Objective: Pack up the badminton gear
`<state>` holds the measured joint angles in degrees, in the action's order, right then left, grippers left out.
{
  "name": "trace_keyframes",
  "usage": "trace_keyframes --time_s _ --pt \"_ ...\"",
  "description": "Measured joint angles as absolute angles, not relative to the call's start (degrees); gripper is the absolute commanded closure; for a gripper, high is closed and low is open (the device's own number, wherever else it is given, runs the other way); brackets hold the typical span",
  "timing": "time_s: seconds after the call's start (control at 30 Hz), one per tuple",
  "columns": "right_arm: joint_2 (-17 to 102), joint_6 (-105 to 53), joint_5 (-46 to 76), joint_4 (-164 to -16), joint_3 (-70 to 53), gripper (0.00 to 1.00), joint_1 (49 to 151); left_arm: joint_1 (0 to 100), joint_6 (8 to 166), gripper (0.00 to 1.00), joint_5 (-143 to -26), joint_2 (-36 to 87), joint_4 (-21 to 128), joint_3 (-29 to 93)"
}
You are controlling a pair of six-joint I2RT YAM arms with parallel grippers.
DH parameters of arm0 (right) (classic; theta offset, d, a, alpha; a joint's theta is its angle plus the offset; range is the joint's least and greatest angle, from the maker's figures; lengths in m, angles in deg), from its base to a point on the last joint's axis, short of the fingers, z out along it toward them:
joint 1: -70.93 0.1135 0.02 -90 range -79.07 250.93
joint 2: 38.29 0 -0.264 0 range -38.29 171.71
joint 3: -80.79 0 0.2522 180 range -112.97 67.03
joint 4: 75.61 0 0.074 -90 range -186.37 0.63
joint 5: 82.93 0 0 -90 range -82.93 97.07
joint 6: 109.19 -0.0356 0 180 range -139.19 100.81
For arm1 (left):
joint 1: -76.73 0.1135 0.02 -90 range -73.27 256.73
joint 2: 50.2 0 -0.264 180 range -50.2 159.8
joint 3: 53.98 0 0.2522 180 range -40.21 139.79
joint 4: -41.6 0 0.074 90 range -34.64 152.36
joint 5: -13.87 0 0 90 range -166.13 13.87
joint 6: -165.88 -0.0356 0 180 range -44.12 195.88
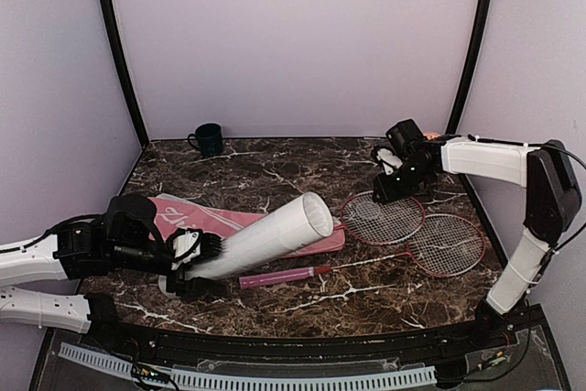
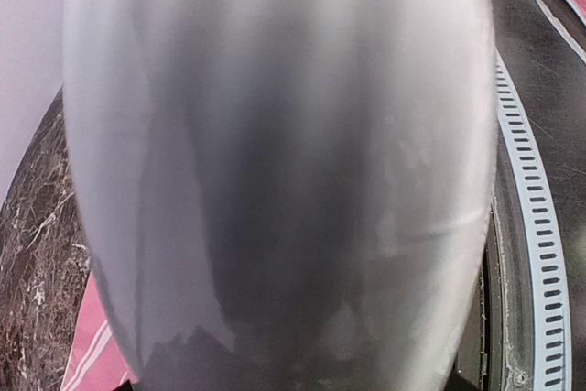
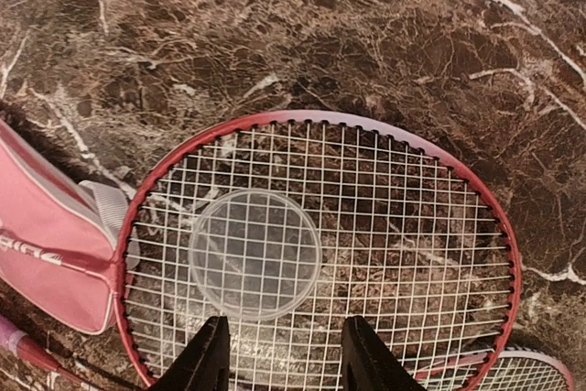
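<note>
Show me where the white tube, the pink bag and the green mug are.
white tube [image 1: 265,240], top view, middle of its side wall.
pink bag [image 1: 229,220], top view, flat face behind the tube.
green mug [image 1: 211,140], top view, its body.

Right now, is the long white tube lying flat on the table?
No, the left gripper holds the white tube by its near end, so it slants up over the pink bag.

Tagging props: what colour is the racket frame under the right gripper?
Racket frame is red; it shows best in the right wrist view.
</note>
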<state>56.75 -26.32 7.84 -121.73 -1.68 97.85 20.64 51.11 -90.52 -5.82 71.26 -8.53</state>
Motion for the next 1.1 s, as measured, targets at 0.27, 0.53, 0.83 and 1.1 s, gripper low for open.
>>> trace_keyframes --time_s 0.27,0.53,0.83,1.1 --pt "64.43 -25.63 8.35 -120.11 -3.47 0.69 95.95 20.64 51.13 0.67 -90.61 -5.93 71.26 -8.53" --pt "67.55 -25.71 8.63 -118.78 -4.39 0.77 94.48 20.64 51.11 0.67 -90.80 -5.95 71.24 -8.53" --pt "70.41 -25.43 8.89 -118.08 -5.61 0.85 93.81 20.64 51.11 0.67 -90.94 -5.95 71.24 -8.53" --pt "70.90 -24.82 9.77 -118.03 -5.68 1.00 93.79 20.64 51.11 0.67 -90.94 -5.97 71.24 -8.53"
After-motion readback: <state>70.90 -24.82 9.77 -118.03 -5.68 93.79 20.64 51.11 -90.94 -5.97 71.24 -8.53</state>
